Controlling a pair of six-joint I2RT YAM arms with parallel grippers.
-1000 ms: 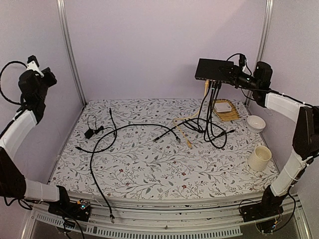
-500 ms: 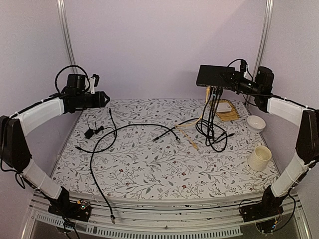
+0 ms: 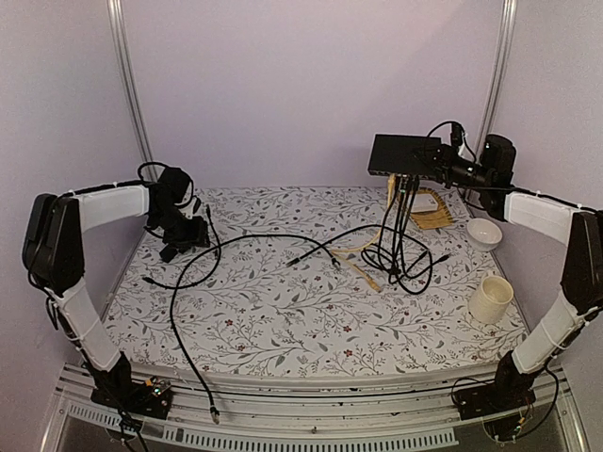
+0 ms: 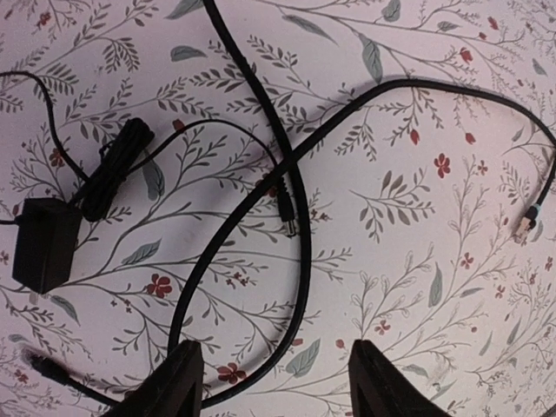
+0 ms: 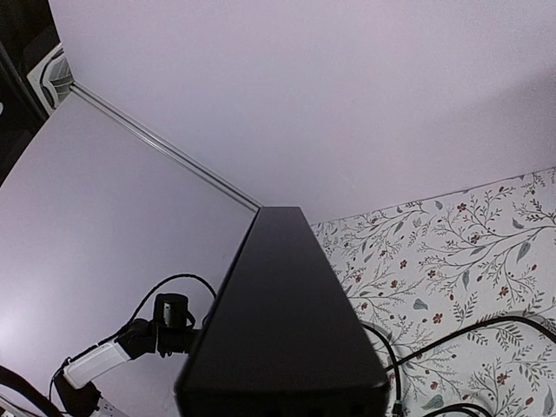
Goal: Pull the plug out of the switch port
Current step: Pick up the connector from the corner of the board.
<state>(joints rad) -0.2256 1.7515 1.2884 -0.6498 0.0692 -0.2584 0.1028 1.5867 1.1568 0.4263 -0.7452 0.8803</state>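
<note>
one black switch (image 3: 403, 155); text illegible

1. Switch (image 5: 282, 321): smooth black casing, matt, with a faint sheen on the top face.
2. Table cover (image 3: 283, 311): floral-print cloth, matt.
3. Cables (image 4: 408, 84): black rubbery sheath, smooth, slightly glossy.
4. Cup (image 3: 491, 299): cream, smooth, looks glazed.
5. Mat (image 3: 438, 222): woven straw-like fibre, rough.
6. Frame posts (image 3: 127, 85): bare metal, dull shine.

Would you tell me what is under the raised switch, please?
Black cables and a yellow cable hang below the switch down to the table. Where they plug in is visible along its lower edge.
</note>
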